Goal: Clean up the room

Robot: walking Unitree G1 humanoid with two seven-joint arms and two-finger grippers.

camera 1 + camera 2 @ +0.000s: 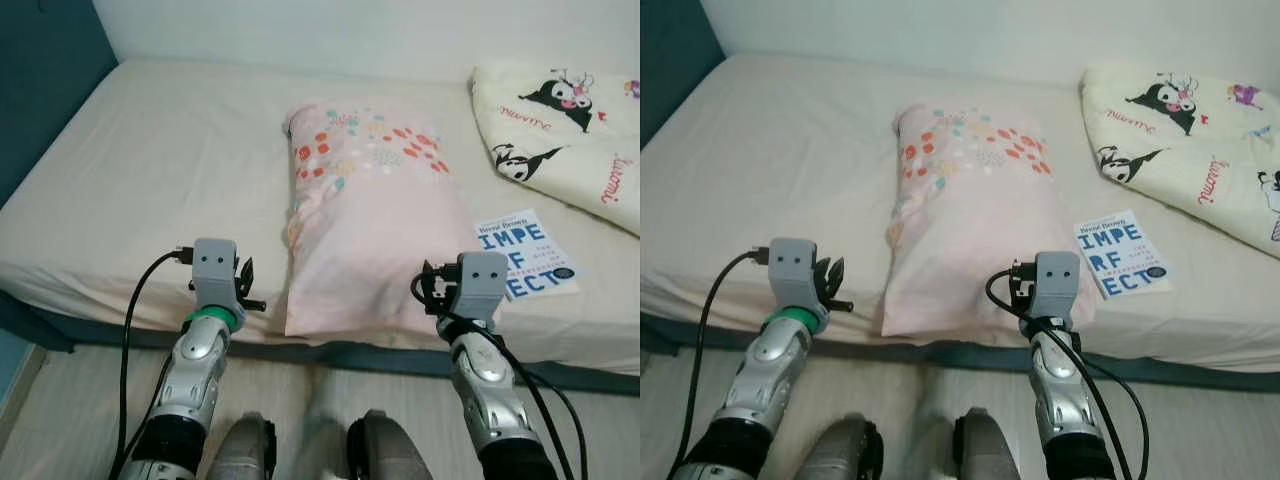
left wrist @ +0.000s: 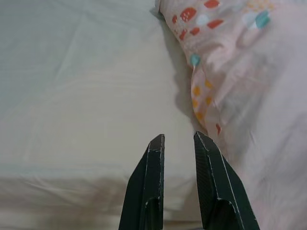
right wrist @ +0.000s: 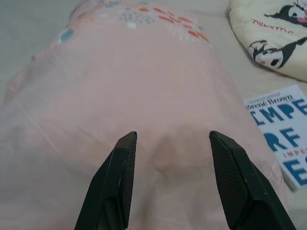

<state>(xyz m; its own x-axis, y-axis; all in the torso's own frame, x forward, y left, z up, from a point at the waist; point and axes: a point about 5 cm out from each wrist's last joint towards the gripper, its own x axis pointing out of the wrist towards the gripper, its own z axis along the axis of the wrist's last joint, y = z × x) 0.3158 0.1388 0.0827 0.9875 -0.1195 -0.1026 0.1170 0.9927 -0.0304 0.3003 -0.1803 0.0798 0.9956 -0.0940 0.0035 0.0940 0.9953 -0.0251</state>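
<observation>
Pink pillow (image 1: 365, 215), frame centre on bed (image 1: 150, 170); book (image 1: 525, 255) at its right. Right gripper (image 3: 170, 158) spread above pillow's near end; left gripper (image 2: 178, 148) narrowly parted beside it. Step judged: approach; next, grasping pillow.

A plain beige bed sheet (image 1: 170, 170) is seen spread out right under and ahead of the left gripper (image 2: 178, 139) jaws. A white wall (image 1: 300, 25) is spotted way beyond them, and a teal panel (image 1: 40, 80) off to their left. Pale wood floor (image 1: 80, 390) is seen back behind both sets of jaws.
</observation>
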